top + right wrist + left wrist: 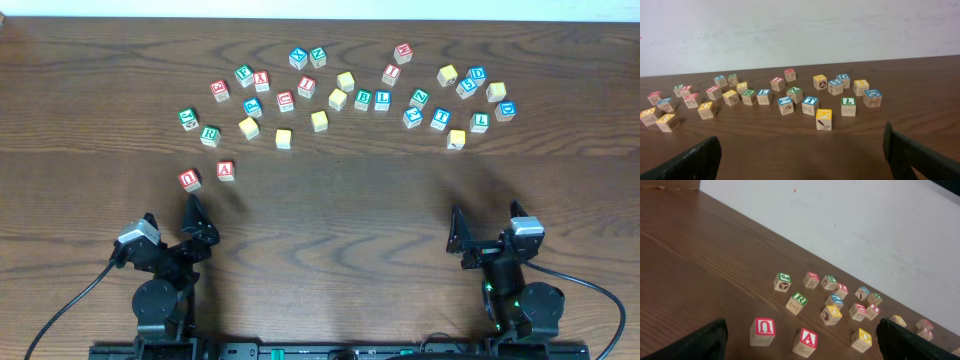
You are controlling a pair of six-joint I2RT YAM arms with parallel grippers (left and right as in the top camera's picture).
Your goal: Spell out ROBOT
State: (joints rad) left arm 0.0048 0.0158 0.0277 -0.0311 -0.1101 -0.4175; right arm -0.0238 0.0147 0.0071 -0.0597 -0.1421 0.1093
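About thirty cubes are waiting to be picked, and none is lying in a row yet. Both arms are sitting at the near edge, the left gripper (801, 324) and right gripper (802, 157) gaping wide and holding nothing, probably so each can be reaching across the table (330, 230) into its own half. The green-framed R (209, 134) is sitting on the left, just beyond the red-framed U (190, 179) and A (226, 170). The green-framed B (363, 99) is resting mid-scatter, and the blue-framed T (440, 118) is lying right of centre. Yellow-faced cubes (283, 138), standing in for O by my guess, are dotting the spread. All are showing as small pale wooden blocks with colour-bordered tops.
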